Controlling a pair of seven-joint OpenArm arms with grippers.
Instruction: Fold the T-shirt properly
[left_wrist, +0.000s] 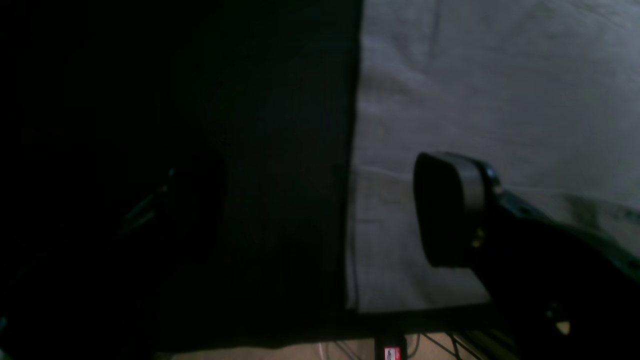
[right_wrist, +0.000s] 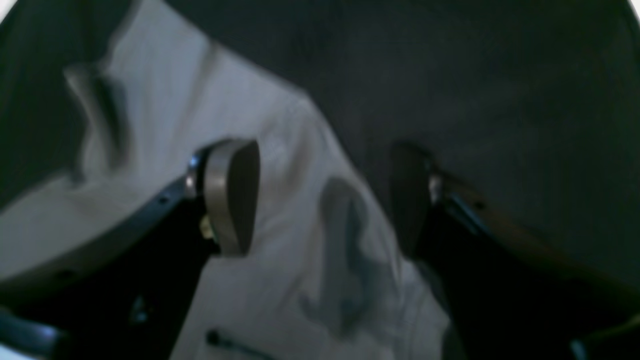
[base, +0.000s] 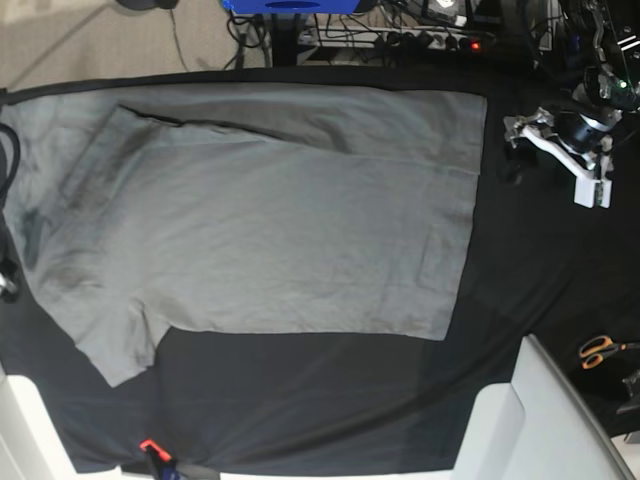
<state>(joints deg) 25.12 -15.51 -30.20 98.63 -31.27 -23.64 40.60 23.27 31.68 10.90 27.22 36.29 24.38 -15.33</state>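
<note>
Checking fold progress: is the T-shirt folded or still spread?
Partly folded: the T-shirt lies flat with its top strip turned over itself; one sleeve sticks out.

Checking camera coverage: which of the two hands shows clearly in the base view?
The left hand, at that view's right, over the black cloth beside the T-shirt's edge. The right hand is only a sliver at the left border.

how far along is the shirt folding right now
Done: the T-shirt lies spread on the black cloth, its top edge folded over. In hand: nothing; the left gripper and right gripper are both open. Left: the lower sleeve and remaining folds.
</note>
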